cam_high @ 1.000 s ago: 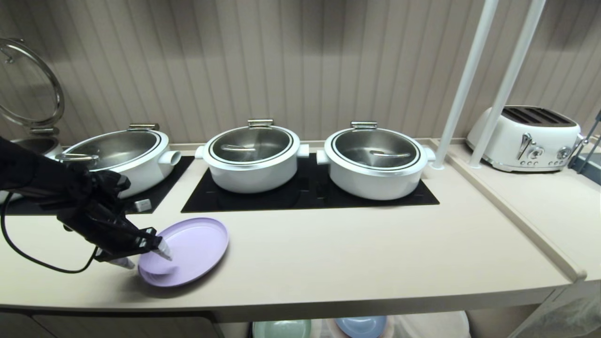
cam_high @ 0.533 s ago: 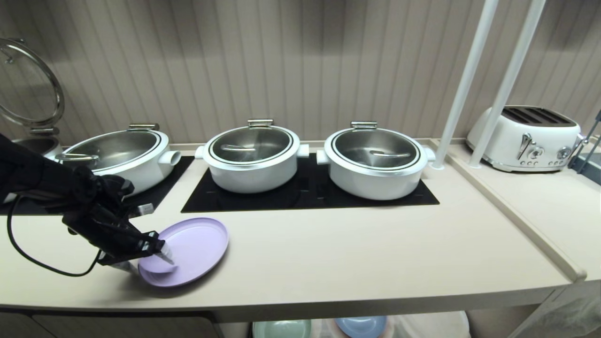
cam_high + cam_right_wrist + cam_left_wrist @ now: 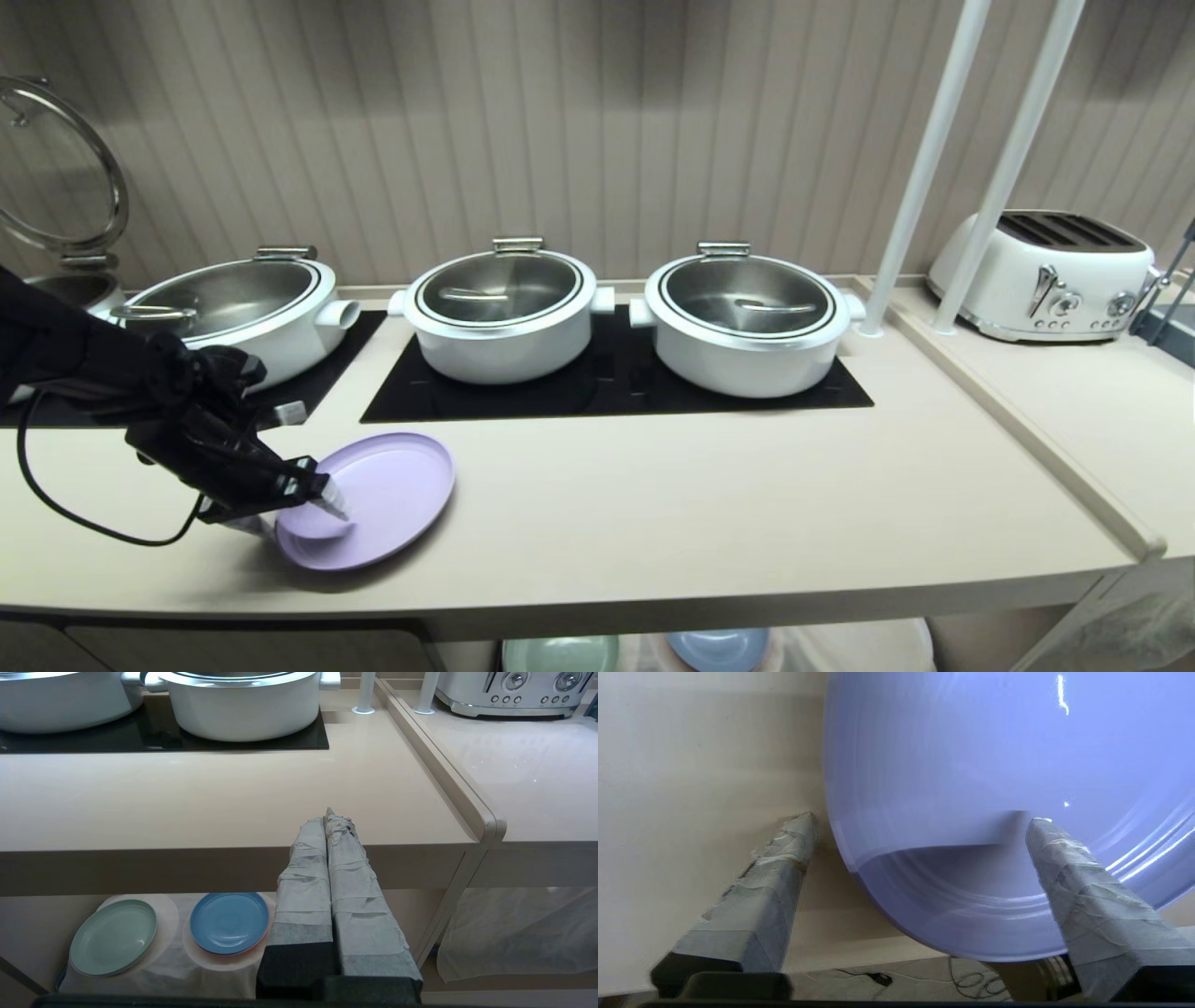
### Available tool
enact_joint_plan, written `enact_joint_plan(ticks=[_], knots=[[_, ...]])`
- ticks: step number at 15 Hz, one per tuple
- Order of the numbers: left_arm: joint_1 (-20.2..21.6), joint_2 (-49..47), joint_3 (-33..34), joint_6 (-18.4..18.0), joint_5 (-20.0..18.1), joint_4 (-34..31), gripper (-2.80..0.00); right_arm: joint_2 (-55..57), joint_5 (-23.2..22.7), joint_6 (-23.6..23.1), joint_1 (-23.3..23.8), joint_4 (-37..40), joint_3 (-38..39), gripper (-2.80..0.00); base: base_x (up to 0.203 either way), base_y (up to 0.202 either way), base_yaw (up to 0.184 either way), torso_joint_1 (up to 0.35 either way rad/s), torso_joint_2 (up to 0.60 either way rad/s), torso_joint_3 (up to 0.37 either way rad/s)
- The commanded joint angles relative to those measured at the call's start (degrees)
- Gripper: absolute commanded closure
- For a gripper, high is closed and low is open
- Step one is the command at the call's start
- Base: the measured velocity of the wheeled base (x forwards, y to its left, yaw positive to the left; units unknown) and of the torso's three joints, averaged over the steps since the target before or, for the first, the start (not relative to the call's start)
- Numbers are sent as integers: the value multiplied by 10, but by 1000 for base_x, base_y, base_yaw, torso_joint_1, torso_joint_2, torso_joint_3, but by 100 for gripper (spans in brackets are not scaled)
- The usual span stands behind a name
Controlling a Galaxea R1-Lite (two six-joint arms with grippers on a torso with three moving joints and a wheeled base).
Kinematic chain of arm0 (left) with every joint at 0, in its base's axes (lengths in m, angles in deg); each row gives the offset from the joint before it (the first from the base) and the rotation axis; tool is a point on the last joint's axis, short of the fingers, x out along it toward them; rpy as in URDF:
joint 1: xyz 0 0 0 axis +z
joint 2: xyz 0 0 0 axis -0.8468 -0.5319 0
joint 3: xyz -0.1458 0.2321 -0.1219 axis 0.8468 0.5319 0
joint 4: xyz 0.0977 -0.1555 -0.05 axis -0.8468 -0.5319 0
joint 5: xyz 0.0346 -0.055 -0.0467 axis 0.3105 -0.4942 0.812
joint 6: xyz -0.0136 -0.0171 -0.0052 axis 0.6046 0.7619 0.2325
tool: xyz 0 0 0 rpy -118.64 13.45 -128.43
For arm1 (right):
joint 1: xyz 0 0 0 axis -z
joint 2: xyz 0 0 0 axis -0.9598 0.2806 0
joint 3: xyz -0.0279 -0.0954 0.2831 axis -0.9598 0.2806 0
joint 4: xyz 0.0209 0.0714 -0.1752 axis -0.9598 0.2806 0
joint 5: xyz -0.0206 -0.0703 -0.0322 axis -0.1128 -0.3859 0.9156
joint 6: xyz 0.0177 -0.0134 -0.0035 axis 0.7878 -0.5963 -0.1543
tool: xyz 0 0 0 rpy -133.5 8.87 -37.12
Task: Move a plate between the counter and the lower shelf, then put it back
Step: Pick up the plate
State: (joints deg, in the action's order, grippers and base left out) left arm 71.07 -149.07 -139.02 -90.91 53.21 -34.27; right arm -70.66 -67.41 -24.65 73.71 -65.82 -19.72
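The lilac plate (image 3: 383,495) lies on the beige counter (image 3: 700,523), near its front edge at the left. My left gripper (image 3: 289,516) is open and straddles the plate's left rim. One taped finger (image 3: 1069,872) is over the plate's inside and the other finger (image 3: 780,858) is outside the rim, above the counter. The left wrist view is filled by the plate (image 3: 971,765), which nothing grips. My right gripper (image 3: 329,812) is shut and empty, parked in front of the counter's edge. Below it, the lower shelf (image 3: 177,966) shows its white cloth.
Three white pots with steel lids (image 3: 504,313) stand on the black hob panels behind the plate. A white toaster (image 3: 1050,271) sits on the adjoining top past two white poles (image 3: 920,177). A mint-green plate (image 3: 113,936) and a blue plate (image 3: 229,922) rest on the shelf cloth.
My left hand has eased slightly closer onto the plate's rim. The plate has stayed where it was and the jaws remain open.
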Motion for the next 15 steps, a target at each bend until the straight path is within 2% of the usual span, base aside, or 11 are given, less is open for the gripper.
enact_joint_plan(ticks=[1,3,15], knots=[[0,1,5,0,-1,8,0,0,0,0,0,0,0,0,0,0,0,0,0,0],[-2,-3,8,0,3,23,0,0,0,0,0,0,0,0,0,0,0,0,0,0],[4,29,40,2,5,20,0,0,0,0,0,0,0,0,0,0,0,0,0,0]])
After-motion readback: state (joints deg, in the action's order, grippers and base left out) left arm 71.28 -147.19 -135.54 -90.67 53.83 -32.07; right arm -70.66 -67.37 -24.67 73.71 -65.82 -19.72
